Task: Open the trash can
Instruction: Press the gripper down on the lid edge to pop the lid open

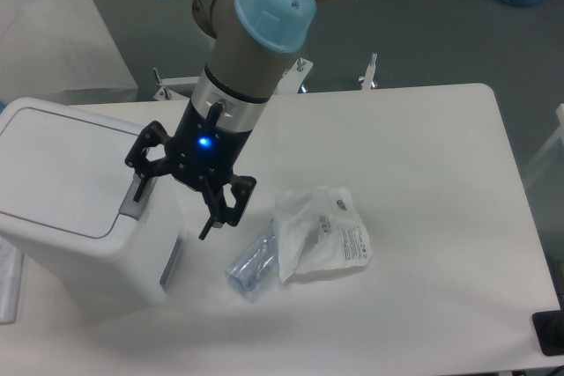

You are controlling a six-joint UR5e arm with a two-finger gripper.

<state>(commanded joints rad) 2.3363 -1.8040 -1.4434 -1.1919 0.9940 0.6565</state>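
Trash can (pixel 66 200) stands at the left edge of the white worktop (pixel 423 173), lid shut flat, its grey push tab (pixel 139 195) on the side nearest the arm. Claw (pixel 174 193) hangs spread wide and holding nothing, one finger (pixel 145 158) right at the tab (contact cannot be judged), the other finger (pixel 220 209) off the can's right side above the worktop. To the right of the trash can lie a crumpled clear plastic bottle (pixel 251 260) and, touching it, a thin white plastic bag (pixel 322 233) with a printed label.
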